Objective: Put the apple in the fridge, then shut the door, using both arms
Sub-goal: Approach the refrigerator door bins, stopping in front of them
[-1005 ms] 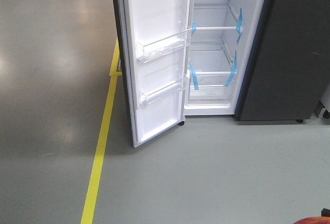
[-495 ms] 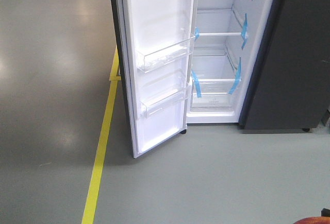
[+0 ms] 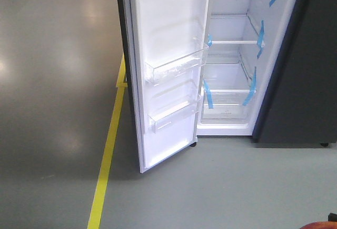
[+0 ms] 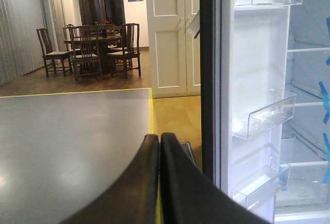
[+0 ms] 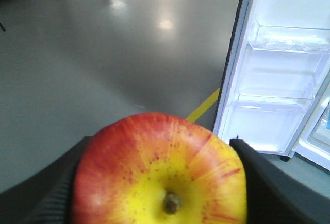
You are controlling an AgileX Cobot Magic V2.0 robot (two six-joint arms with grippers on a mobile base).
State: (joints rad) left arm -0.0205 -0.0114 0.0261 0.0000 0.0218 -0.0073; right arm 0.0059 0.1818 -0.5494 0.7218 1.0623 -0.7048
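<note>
The fridge (image 3: 231,39) stands open ahead, showing a white interior, glass shelves and blue tape strips. Its door (image 3: 168,71) is swung out to the left, with clear bins on its white inner face. My right gripper (image 5: 160,141) is shut on the apple (image 5: 160,172), red with a yellow patch around the stem, which fills the lower right wrist view. A red sliver of the apple (image 3: 317,225) shows at the front view's bottom right. My left gripper (image 4: 159,137) is shut with nothing in it, pointing just left of the door (image 4: 252,80) edge.
A yellow floor line (image 3: 108,155) runs along the left of the door. The fridge's dark grey other half (image 3: 305,81) stands to the right of the open compartment. Grey floor lies between me and the fridge. Far off are a dining table with chairs (image 4: 87,49) and white double doors (image 4: 172,33).
In the front view the fridge and door have slid down and to the right and look slightly larger. The apple's sliver stays at the bottom right corner.
</note>
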